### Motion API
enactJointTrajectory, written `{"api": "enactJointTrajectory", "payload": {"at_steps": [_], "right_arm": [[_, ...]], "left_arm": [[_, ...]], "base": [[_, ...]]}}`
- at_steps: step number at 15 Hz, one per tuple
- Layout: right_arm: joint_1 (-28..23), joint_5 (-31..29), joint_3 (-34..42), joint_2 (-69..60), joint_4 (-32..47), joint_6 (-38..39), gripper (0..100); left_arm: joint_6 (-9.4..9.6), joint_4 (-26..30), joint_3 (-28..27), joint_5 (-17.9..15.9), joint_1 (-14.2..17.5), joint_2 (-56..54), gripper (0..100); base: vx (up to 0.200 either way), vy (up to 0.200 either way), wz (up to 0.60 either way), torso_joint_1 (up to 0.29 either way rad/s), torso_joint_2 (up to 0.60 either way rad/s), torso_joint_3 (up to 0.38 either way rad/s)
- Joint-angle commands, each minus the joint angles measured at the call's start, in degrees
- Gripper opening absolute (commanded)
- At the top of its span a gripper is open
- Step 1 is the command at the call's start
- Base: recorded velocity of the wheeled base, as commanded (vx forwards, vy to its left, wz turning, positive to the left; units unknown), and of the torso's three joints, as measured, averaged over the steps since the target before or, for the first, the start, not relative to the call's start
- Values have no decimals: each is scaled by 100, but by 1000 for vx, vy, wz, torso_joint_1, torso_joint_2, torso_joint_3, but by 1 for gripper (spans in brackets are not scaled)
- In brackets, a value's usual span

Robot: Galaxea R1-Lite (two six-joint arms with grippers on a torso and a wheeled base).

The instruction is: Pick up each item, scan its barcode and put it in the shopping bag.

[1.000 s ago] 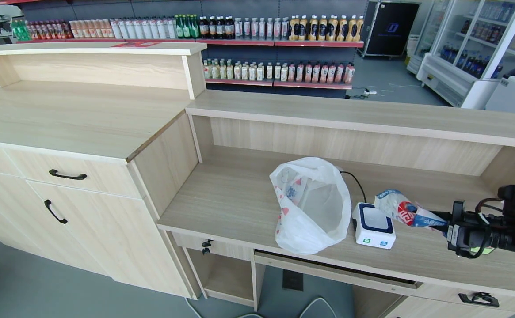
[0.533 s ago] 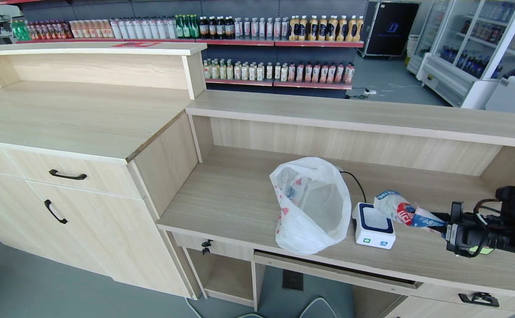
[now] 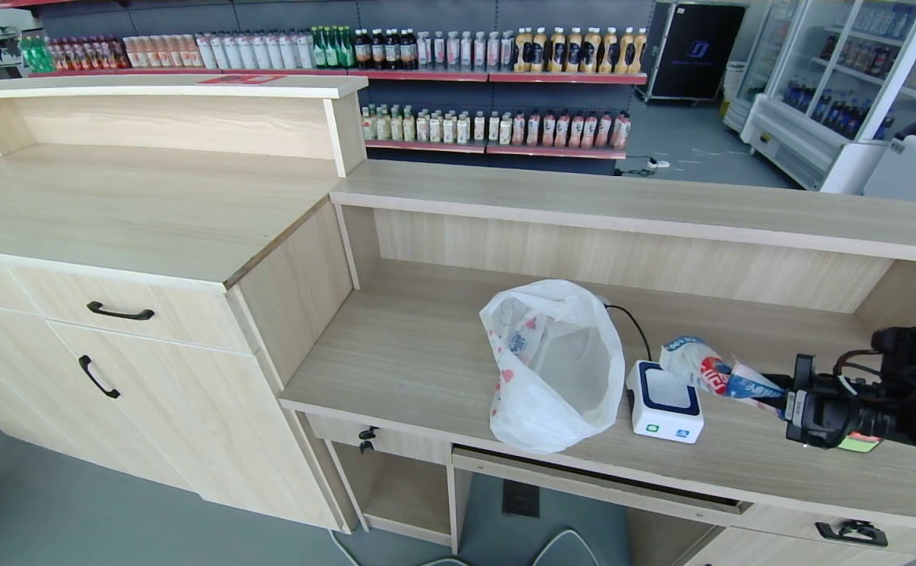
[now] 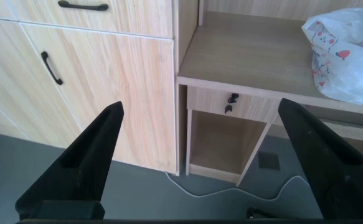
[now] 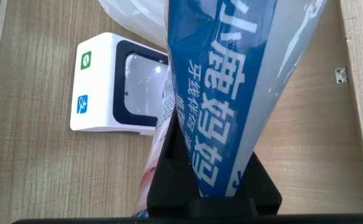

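Here, in the head view, the right tool point(image 3: 772, 387) grips one end of a blue and white packet point(image 3: 705, 371), held over the table point(image 3: 410, 346) at 2 o'clock of the white scanner point(image 3: 664, 401). The white plastic bag point(image 3: 556, 369) stands open just beside the scanner, at its 9 o'clock. In the left wrist view, the left tool point(image 4: 201, 109) is spread wide with nothing in it, high before the cupboard point(image 4: 106, 68). In the right wrist view, the packet is clamped in the right tool, its far end near the scanner's window.
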Motion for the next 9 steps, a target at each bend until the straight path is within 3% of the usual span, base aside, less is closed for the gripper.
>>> {"api": "enactJointTrajectory", "payload": {"at_steps": [1, 2, 5, 7, 9], "right_arm": [[51, 2, -46, -45, 4, 144, 0], [51, 2, -46, -159, 12, 328, 0], [-397, -51, 235, -1697, 48, 3431, 0], [-863, -904, 587, -2541, 83, 5233, 0], [-1127, -2073, 1044, -3103, 338, 5857, 0]], "left_arm": [[-1, 0, 0, 0, 0, -2, 100], [-1, 0, 0, 0, 0, -2, 100], [-1, 0, 0, 0, 0, -2, 100], [-1, 0, 0, 0, 0, -2, 100], [-1, 0, 0, 0, 0, -2, 100]], "base": [[0, 0, 0, 0, 0, 0], [0, 0, 0, 0, 0, 0], [0, 0, 0, 0, 0, 0], [0, 0, 0, 0, 0, 0], [0, 0, 0, 0, 0, 0]]}}
